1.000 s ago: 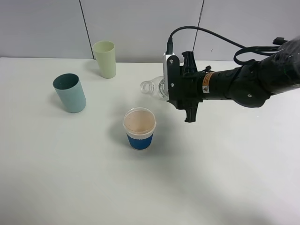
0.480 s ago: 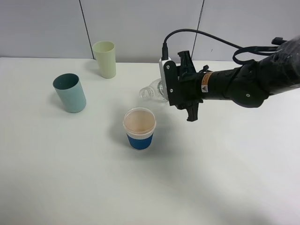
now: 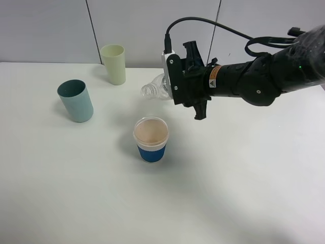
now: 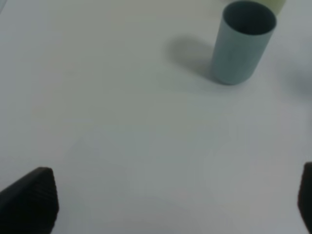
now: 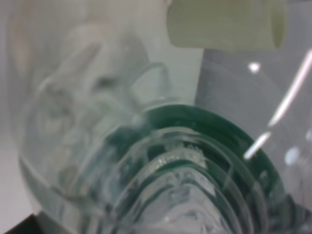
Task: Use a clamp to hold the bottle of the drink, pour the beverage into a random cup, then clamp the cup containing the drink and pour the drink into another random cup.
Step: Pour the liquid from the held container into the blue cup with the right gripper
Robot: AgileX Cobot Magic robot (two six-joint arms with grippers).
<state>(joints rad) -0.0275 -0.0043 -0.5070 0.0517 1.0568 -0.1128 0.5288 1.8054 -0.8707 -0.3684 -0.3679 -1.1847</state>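
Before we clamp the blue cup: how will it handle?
Probably heavier than it looks: the blue cup shows drink high up near its rim, so it may slosh if jerked or tilted. The walls look thin, like paper, so a hard squeeze could buckle them. It is short and wide, so likely hard to tip.

Clear bottle [image 3: 155,89] is horizontal, uncapped mouth leftward. Blue-banded cup [image 3: 151,139] contains tan drink. Teal cup [image 3: 75,100] and pale green cup [image 3: 113,64] stand upright.
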